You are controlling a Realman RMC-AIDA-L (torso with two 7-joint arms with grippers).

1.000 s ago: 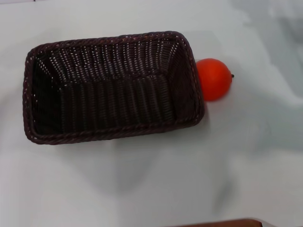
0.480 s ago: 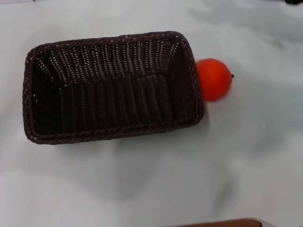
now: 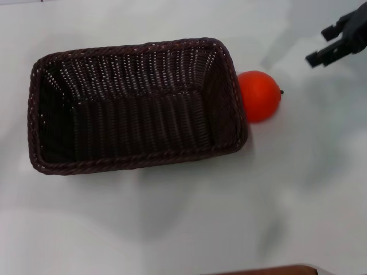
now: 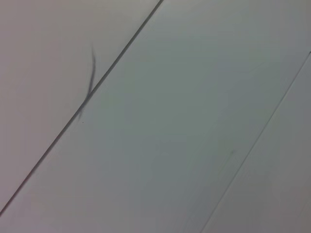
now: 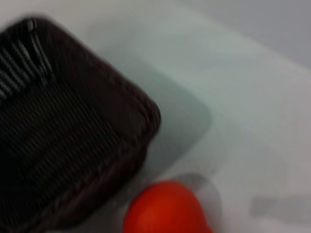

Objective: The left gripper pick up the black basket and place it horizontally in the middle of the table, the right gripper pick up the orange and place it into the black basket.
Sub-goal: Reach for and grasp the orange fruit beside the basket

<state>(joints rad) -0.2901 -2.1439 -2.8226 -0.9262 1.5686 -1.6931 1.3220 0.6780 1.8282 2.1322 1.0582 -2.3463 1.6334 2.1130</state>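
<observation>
Your right tool (image 3: pixel 331 43) is hanging at the far right of the worktop (image 3: pixel 189 223), above it and apart from the orange (image 3: pixel 259 95), which sits nearer and to its left. Its two fingers are spread, holding nothing and touching nothing. You are reaching for the orange, so bring the tool down over the fruit's middle, keeping the fingers wide enough to clear its round sides. The orange is lying right against the right end wall of the black basket (image 3: pixel 135 106), possibly touching it, so one finger risks catching the braided rim. The basket is resting lengthwise mid-worktop. Your left tool is out of sight.
</observation>
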